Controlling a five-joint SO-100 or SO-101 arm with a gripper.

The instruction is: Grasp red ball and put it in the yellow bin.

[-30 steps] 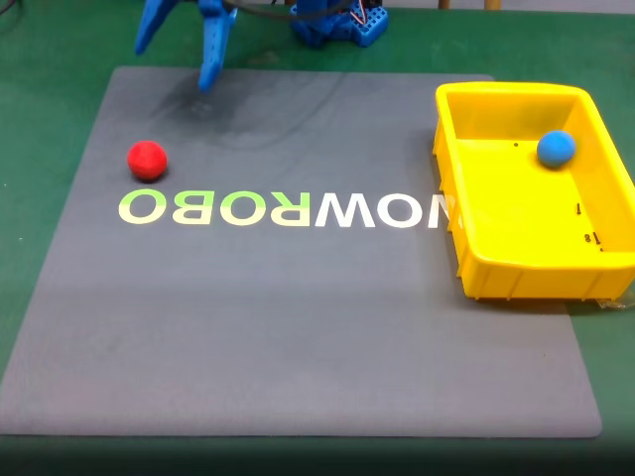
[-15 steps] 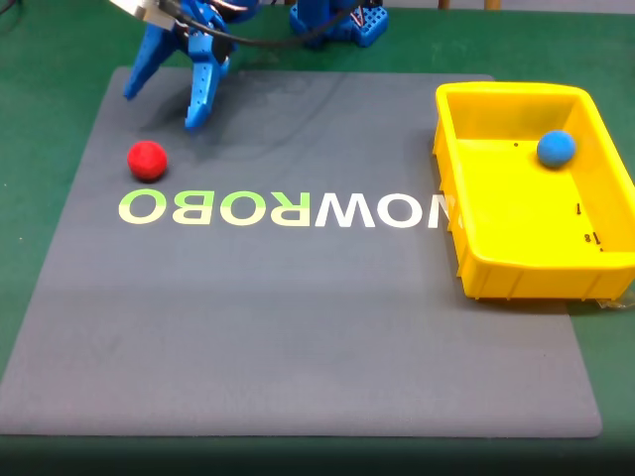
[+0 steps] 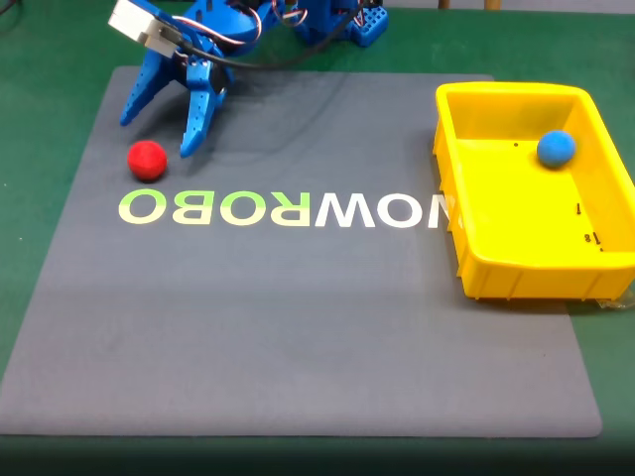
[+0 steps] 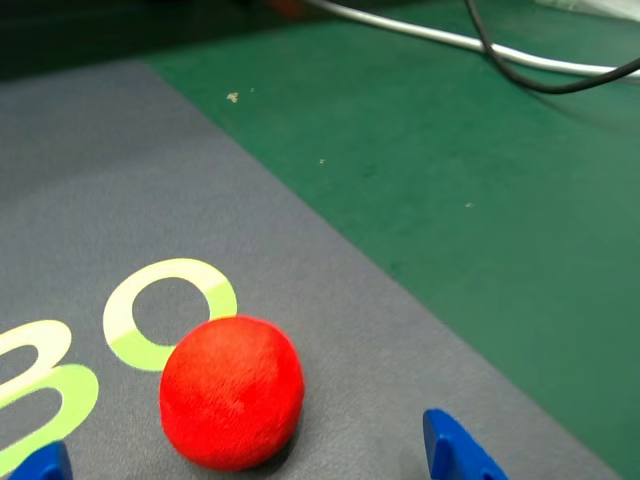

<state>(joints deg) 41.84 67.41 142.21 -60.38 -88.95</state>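
Hand (image 3: 156, 137) closes in on red ball (image 3: 147, 160).
Fingers spread open, it has dropped from the mat's far edge to straddle the ball just below; bin (image 3: 516, 273) waits well apart.

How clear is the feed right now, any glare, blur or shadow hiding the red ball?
Fixed view: even, soft light, slightly hazy; red ball unobscured on the mat, with faint arm shadows behind the open gripper; no glare on the yellow bin. Wrist view: ball sharp enough to show its matte texture, small shadow under it; fingertips cropped at the bottom edge.
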